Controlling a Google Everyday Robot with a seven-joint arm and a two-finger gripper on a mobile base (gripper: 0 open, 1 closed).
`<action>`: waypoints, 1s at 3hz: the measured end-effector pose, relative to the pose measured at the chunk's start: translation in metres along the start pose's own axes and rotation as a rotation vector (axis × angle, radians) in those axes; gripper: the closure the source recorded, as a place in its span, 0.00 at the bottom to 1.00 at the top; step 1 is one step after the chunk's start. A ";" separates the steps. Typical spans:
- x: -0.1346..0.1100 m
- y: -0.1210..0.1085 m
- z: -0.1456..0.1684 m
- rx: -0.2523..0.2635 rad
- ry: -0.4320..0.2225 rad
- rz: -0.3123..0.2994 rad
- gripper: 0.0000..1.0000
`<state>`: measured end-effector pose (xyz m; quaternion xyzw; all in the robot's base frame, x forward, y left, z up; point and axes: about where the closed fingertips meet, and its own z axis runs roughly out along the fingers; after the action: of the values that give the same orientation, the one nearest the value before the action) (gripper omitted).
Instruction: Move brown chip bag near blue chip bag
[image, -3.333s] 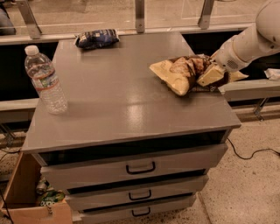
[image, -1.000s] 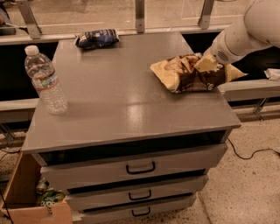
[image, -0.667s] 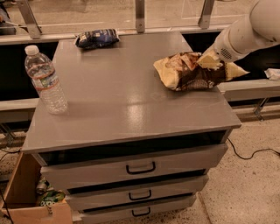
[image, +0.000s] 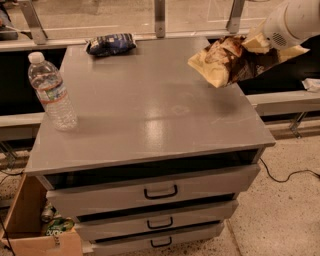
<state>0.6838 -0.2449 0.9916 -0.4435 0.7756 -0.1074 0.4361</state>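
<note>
Left edge of frame: water bottle (image: 50, 93) upright near the worktop's (image: 150, 115) left side, cap on. It stands well apart from both bags. Risk is low unless the arm swings wide.

Upper left, at the worktop's far edge: blue chip bag (image: 111, 44), lying flat and close to the back rim. It is light and puffy. A carried bag arriving low could nudge it off the back.

Centre: bare grey worktop between the two bags, the whole stretch to cross.

Upper right: brown chip bag (image: 227, 61) is off the surface and hangs slanted over the worktop's right rear corner, its cream end drooping lowest. The hand (image: 256, 43) is closed on the bag's middle at the upper right of the frame, the white arm (image: 292, 21) behind it.

Risks, as judged:
- The grip is on the middle of crinkly film. The bag may slide out during a fast sideways move.
- The drooping end may drag on the worktop and twist the bag in the grip.
- Released too early, it lands well short of the blue bag. Released too far back, it goes over the rear rim.
- Set down too hard, it shoves the blue bag.
</note>
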 end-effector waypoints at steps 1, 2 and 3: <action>-0.020 -0.036 -0.037 0.080 -0.062 -0.020 1.00; -0.021 -0.036 -0.035 0.081 -0.064 -0.026 1.00; -0.025 -0.037 -0.026 0.087 -0.077 -0.073 1.00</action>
<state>0.6914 -0.2528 1.0419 -0.4557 0.7362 -0.1397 0.4805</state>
